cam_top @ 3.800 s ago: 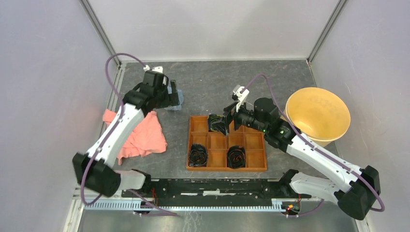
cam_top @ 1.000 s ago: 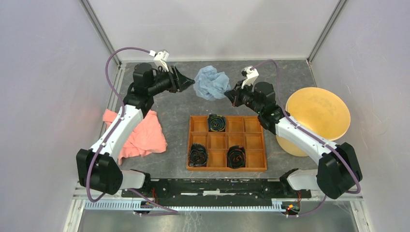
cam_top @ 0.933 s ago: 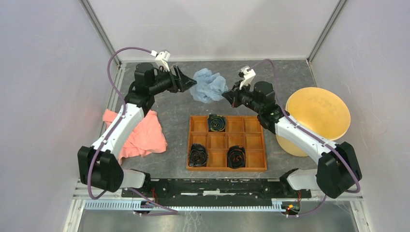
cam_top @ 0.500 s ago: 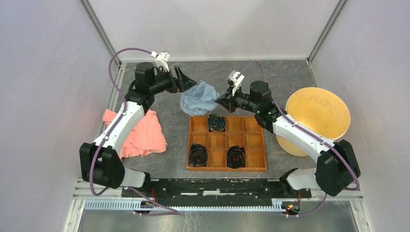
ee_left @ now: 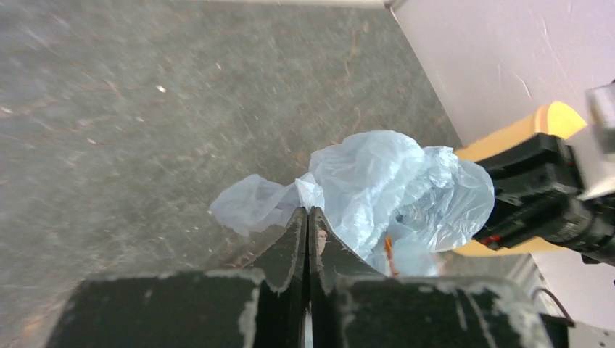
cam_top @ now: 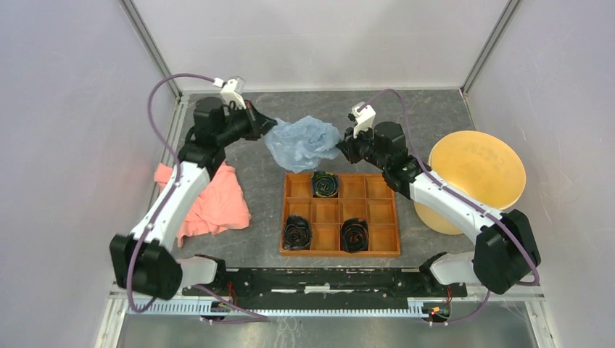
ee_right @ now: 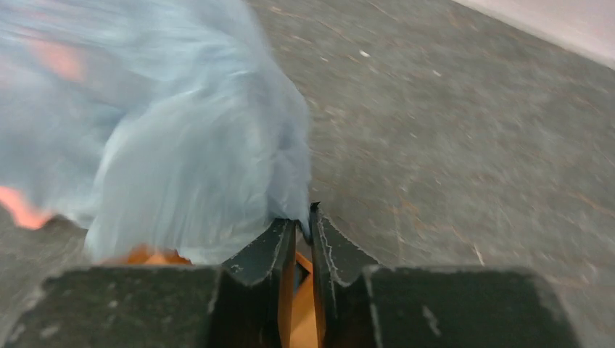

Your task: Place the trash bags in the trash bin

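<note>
The trash bag (cam_top: 301,141) hangs as a crumpled pale blue bunch between the two sets of jaws, and it is not yet in the bin. Whether it is clear of the table I cannot tell from above.

On its left side, the left gripper (cam_top: 259,125) has its fingers pressed flat together. The wrist view shows a fold of the film caught right at their tips, with the rest of the bag billowing out ahead of them.

On the bag's far side, the right gripper (cam_top: 343,147) points back toward the left one. Its fingers stand almost together with only a thin slit between them, and a corner of the film sits at their tips. It looks pinched there too, though blur leaves the firmness of that hold unclear.

The orange tray (cam_top: 339,251) lies nearer the arm bases than either set of jaws, just below the bag.

The trash bin (cam_top: 475,174) stands well behind the right jaws, past that arm's wrist, its mouth open with nothing showing inside.

I judge this to be a hand-over from the right gripper to the left, with the bag gathered but not delivered. The next move calls for the right gripper to open and let go, and the left to take the bag away to the left, keeping the film above the tray wall. The thin film could slip from a light pinch
</note>
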{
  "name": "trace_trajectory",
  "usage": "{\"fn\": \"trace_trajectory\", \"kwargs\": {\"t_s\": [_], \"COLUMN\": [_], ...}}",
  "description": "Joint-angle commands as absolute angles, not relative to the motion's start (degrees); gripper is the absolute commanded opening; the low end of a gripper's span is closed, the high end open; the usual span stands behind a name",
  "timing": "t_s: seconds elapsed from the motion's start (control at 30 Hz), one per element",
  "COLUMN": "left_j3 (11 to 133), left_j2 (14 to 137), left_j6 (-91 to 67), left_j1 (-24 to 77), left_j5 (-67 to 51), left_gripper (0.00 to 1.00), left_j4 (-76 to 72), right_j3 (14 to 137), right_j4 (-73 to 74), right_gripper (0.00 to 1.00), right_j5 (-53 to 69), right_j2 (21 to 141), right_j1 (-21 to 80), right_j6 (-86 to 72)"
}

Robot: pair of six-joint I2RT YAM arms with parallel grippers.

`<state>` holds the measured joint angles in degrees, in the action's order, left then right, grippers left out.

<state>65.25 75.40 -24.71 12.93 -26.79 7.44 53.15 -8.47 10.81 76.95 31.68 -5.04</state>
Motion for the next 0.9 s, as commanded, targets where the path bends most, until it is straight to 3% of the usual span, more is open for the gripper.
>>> {"fn": "trace_trajectory", "kwargs": {"t_s": [0.0,0.07,0.3,0.43,0.63,0.77,0.87], "left_j3": [62.14,60.86,60.95,61.08,60.82,61.34,61.27], "left_j2": [65.51,63.47,63.80,64.01,63.26,63.71,63.67], "left_j6": [-21.21,-21.49,-22.01,-22.63,-22.50,-22.57,-22.52], "left_j1": [12.57,12.57,12.40,11.84,11.70,11.39,11.25], "left_j5": [-15.33,-13.62,-12.41,-12.02,-8.34,-10.41,-10.65], "left_gripper": [0.02,0.02,0.02,0.02,0.02,0.02,0.02], "left_j4": [2.06,0.61,0.98,1.32,2.31,2.29,2.19], "right_j3": [58.22,61.80,68.51,67.90,64.65,63.06,66.15], "right_j4": [-1.00,2.82,10.22,10.24,12.54,5.54,1.81], "right_gripper": [0.21,0.25,0.66,0.81,0.90,0.93,0.97], "right_j5": [-3.76,-3.88,-6.68,-5.12,-6.61,1.11,7.23], "right_j2": [80.11,82.47,83.20,80.04,74.48,72.52,77.96], "right_j1": [31.03,31.05,33.33,35.71,37.22,41.08,44.57], "right_j6": [-7.50,-6.81,-4.14,-2.44,-1.19,-6.91,-12.62]}}
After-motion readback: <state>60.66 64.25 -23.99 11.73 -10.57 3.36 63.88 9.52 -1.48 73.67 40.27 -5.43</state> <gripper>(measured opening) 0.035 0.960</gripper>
